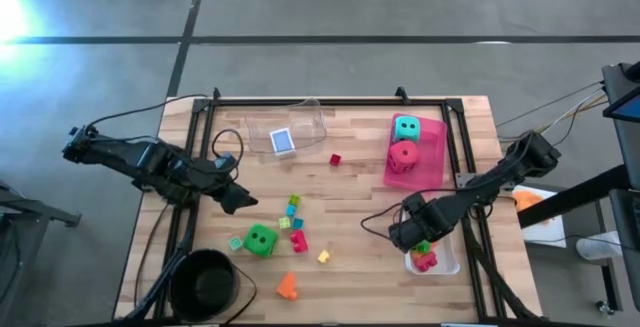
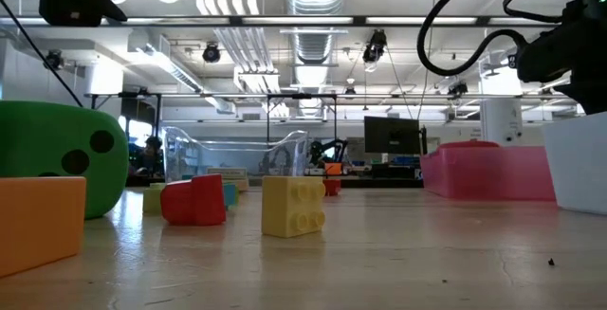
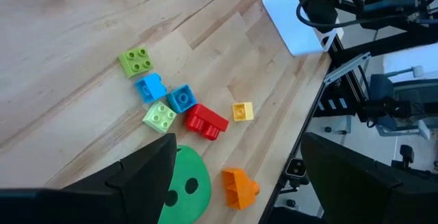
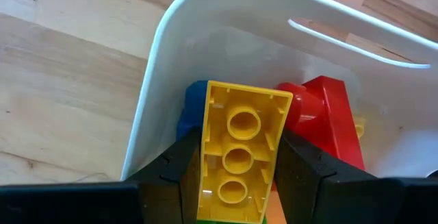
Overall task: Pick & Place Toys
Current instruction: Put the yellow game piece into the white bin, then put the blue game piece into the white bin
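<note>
While the right gripper [image 4: 236, 176] hangs over the white tray, here is the state:

right fingers: the two dark pads [image 4: 171, 172] are clamped on the long sides of a yellow plastic brick [image 4: 239, 152], hollow underside facing the wrist camera. Side grip keeps the brick free to fall straight out when the jaws part.
brick position: directly above the white plastic tray [image 4: 154, 80], inside its rim line. Looks like a release pose, not a pick.
tray contents: a red plastic brick [image 4: 328, 114] and a blue plastic brick [image 4: 191, 104] lie below the held one; the high view also shows something green there. So this tray seems to be the drop bin for small bricks.
right arm: reaches in from the table's right edge, gripper [image 1: 418, 229] over the tray [image 1: 448, 257] at the front right corner.
left fingers: spread wide, nothing between them. Left gripper [image 1: 238, 199] hovers above the table left of centre.
left target, my guess: it points at the loose cluster of small bricks [image 3: 168, 104] and the green dotted foam die [image 3: 185, 186], so it is probably staged for the next pick.
other toys: orange brick [image 1: 287, 285] near the front edge, small red brick [image 1: 335, 159] mid-table, teal foam die [image 1: 406, 128] and red foam die [image 1: 403, 155] already in the pink tray [image 1: 435, 167], blue card box [image 1: 283, 141] in the clear tray [image 1: 310, 117].
black bowl [image 1: 205, 283]: front left, no toys visible in it.
risk: the brick could bounce off the red one on release.
</note>
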You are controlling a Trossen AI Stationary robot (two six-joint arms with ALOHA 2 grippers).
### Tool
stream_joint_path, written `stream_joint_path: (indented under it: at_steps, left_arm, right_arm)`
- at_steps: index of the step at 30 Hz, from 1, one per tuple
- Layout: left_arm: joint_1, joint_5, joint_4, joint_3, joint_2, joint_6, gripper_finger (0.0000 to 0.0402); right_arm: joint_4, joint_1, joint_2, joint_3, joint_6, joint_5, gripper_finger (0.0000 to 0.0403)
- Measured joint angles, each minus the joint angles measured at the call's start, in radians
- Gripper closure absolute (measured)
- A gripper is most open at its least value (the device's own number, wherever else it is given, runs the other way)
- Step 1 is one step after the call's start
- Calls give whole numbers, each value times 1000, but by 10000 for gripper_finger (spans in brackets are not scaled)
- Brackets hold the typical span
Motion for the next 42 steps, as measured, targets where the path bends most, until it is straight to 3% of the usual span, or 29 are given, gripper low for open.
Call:
stream_joint_path:
  at_steps: [8,17,22,35,42]
  left_arm:
    - [0,0,0,0,0,1,85]
    - [0,0,0,0,0,3,85]
    - [0,0,0,0,0,3,85]
    - [0,0,1,0,2,-8,85]
    - [-1,77,-15,21,111,50,86]
  right_arm:
    - [2,0,-1,0,-7,0,267]
    - [11,0,-4,1,-10,-18,106]
    - [13,1,-6,2,-9,-24,50]
    - [9,0,-3,24,-21,-15,36]
    - [-4,0,-8,76,-53,-15,35]
